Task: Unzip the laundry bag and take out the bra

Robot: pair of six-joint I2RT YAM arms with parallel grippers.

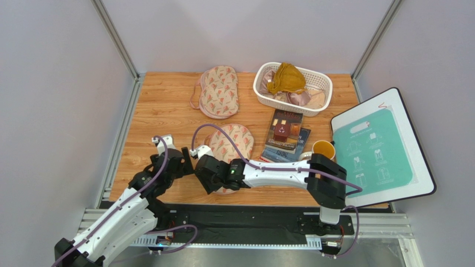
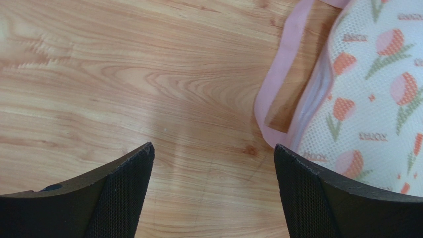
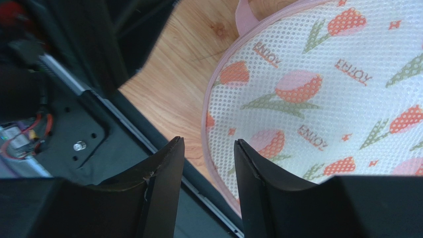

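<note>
The nearer laundry bag (image 1: pixel 233 140) lies at the table's near middle, beige mesh with a tulip print and pink trim; it also shows in the right wrist view (image 3: pixel 317 99) and the left wrist view (image 2: pixel 367 99). A second, matching bag (image 1: pixel 218 92) lies farther back. My right gripper (image 1: pixel 211 181) is at the nearer bag's near end, open a little, with the pink trim (image 3: pixel 211 134) between its fingers (image 3: pixel 208 144). My left gripper (image 1: pixel 188 165) is wide open over bare wood (image 2: pixel 213 148), just left of the bag's pink loop (image 2: pixel 278 94). The bra is hidden.
A white basket (image 1: pixel 320 80) at the back right holds a mustard-yellow garment (image 1: pixel 286 78) and a pinkish-beige satin one (image 1: pixel 301 98). Books (image 1: pixel 287 135), a yellow cup (image 1: pixel 323 149) and a white board with a teal sheet (image 1: pixel 379 150) lie to the right. The table's near edge rail (image 3: pixel 149 144) is below the right gripper.
</note>
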